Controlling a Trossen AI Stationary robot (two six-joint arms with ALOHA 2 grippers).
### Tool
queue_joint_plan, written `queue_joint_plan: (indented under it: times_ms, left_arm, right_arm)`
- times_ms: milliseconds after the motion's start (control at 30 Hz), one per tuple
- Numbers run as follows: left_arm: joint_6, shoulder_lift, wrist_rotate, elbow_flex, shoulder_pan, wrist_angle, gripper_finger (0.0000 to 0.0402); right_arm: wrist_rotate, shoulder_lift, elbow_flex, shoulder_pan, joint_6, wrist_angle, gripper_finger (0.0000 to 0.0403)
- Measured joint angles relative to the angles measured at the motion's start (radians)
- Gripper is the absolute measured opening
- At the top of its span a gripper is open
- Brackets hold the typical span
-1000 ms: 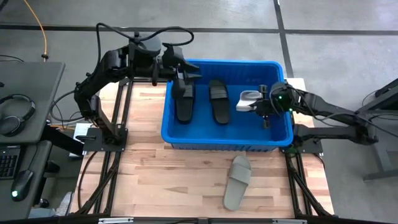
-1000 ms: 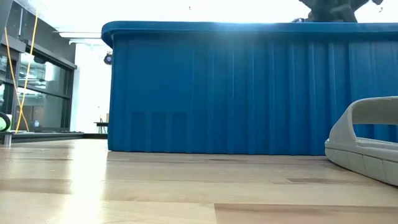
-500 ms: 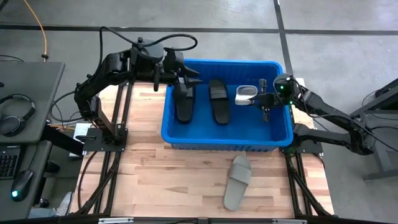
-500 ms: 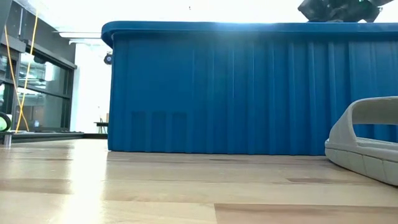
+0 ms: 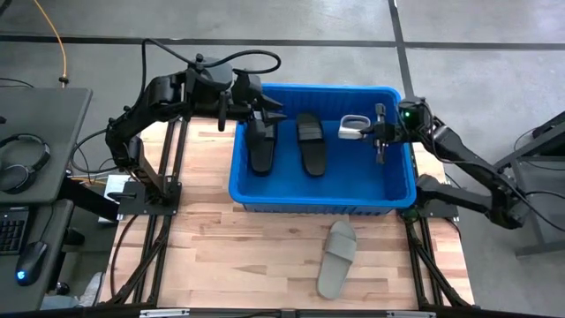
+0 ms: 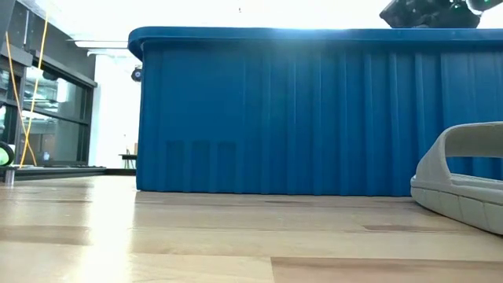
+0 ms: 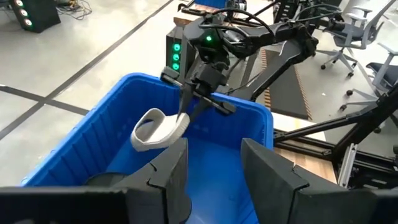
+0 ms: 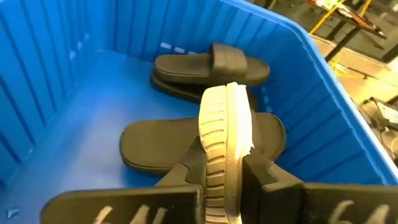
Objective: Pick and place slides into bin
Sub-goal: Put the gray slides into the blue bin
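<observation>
A robotics lab or workshop is showing here: a wooden bench [image 5: 265, 247] is sitting on a black metal frame over a grey concrete floor [image 5: 494, 35]. Off its left edge, a desk [image 5: 40, 132] is carrying headphones [image 5: 22, 163]; office chairs [image 7: 364, 28] are standing beyond.

Grey concrete floor [image 5: 477, 35], office chairs [image 7: 357, 25]

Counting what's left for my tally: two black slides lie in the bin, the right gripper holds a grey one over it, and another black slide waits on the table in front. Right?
One slip: the slide on the table is light grey, not black, as the high view shows. The rest holds: two black slides lie in the bin, and the right gripper holds a grey slide over it.
</observation>
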Motion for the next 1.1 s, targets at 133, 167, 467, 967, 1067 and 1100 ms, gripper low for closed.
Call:
queue_joint_plan:
  times_ms: [133,167,467,967,1067,1100]
  left_arm:
    - [0.002,0.000,0.002,0.000,0.000,0.000,0.0138]
    - [0.002,0.000,0.002,0.000,0.000,0.000,0.0138]
    - [0.002,0.000,0.002,0.000,0.000,-0.011,0.0138]
    - [0.029,0.000,0.003,0.000,0.000,-0.031,0.0138]
    - [0.037,0.000,0.002,0.000,0.000,-0.031,0.0138]
    - [0.039,0.000,0.003,0.000,0.000,-0.030,0.0138]
  right_arm:
    - [-0.041,0.001,0.000,-0.049,0.003,0.002,0.0020]
    - [-0.053,0.001,0.000,-0.058,0.003,0.001,0.0020]
    - [-0.080,0.001,0.000,-0.114,0.028,0.004,0.0044]
    - [0.008,0.000,0.000,-0.134,-0.004,-0.021,0.0128]
    - [0.038,0.000,0.000,-0.134,-0.048,0.005,0.0093]
    - [0.050,0.000,0.000,-0.134,-0.068,0.013,0.0077]
